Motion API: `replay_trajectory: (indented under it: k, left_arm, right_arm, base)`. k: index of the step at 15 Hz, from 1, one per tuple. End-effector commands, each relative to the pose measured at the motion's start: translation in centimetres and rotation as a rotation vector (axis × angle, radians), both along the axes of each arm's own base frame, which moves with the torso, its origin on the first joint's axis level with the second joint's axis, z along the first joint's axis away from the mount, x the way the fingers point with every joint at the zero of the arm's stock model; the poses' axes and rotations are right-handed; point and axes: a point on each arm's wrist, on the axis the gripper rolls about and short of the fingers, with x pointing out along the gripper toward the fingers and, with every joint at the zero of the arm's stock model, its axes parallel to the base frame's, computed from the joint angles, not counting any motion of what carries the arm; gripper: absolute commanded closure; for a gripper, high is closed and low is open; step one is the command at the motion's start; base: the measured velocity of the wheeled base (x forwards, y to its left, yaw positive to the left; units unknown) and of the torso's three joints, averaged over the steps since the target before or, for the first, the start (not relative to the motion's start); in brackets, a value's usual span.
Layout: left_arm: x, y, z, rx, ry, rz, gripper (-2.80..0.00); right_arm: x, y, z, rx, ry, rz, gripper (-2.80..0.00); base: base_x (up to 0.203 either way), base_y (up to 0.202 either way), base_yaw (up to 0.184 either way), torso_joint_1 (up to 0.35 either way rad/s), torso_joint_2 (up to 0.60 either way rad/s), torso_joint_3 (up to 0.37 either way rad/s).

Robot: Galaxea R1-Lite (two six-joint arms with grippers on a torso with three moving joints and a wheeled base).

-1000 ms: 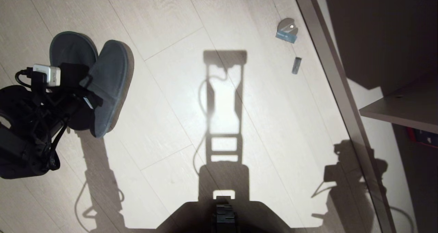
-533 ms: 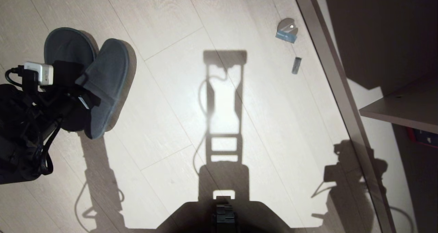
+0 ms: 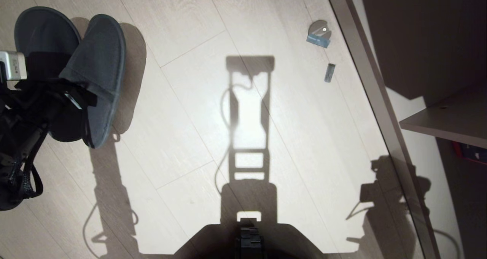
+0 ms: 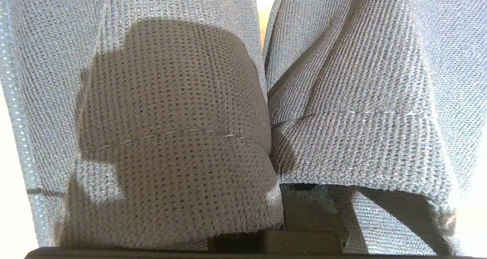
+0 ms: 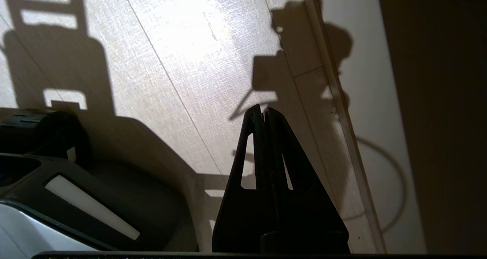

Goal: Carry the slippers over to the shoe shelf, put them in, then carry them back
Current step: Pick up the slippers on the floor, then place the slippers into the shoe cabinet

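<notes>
Two slippers point(image 3: 81, 72), dark grey and soft, hang at the far left of the head view, side by side with their rounded toes pointing away from the robot and their shadow falling on the floor point(image 3: 182, 110) just beside them; the left gripper point(image 3: 62, 95) holds both together by their open backs, its fingers closed on the fabric, the black arm and its cables trailing toward the left edge; in the left wrist view the two knitted uppers point(image 4: 266, 118) press against each other and fill nearly the whole picture, a thin stitched line running across each. One long shadow of the robot's frame lies along the middle of the pale plank floor. Further right, near the far edge of the floor, lie two small objects: a grey disc with a blue label point(image 3: 319, 32) and, just beside it, a small grey cylinder point(image 3: 330, 72). A taupe wooden unit point(image 3: 445, 122) bounds the right side, one board jutting out. The right gripper point(image 5: 263, 112) hangs high beside the base, its two fingers pressed together on nothing.
</notes>
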Motion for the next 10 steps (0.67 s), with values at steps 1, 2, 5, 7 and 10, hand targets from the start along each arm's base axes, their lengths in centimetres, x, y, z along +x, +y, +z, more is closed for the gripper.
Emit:
replay_trajectory:
  k: [1, 2, 5, 7, 10]
  left_arm:
    - [-3.9, -1.4, 2.5, 0.003, -0.043, -0.020, 0.00]
    - [-5.4, -1.8, 2.9, 0.000, -0.036, -0.026, 0.00]
    - [-10.5, -2.9, 3.5, -0.002, -0.034, -0.030, 0.00]
    - [-14.2, -3.5, 2.4, -0.017, -0.005, -0.011, 0.00]
    - [-19.3, -4.4, 0.2, -0.012, -0.006, -0.022, 0.00]
  right_arm:
    - [0.0, 0.0, 0.0, 0.001, -0.002, 0.001, 0.00]
    - [0.0, 0.0, 0.0, 0.001, -0.002, 0.001, 0.00]
    - [0.0, 0.0, 0.0, 0.001, 0.000, 0.001, 0.00]
    - [0.0, 0.0, 0.0, 0.001, -0.002, 0.001, 0.00]
    - [0.0, 0.0, 0.0, 0.007, 0.000, -0.001, 0.00]
  base:
    - [0.000, 0.000, 0.000, 0.000, 0.00, 0.000]
    - [0.000, 0.000, 0.000, 0.000, 0.00, 0.000]
    - [0.000, 0.000, 0.000, 0.000, 0.00, 0.000]
    - [0.000, 0.000, 0.000, 0.000, 0.00, 0.000]
    - [0.000, 0.000, 0.000, 0.000, 0.00, 0.000]
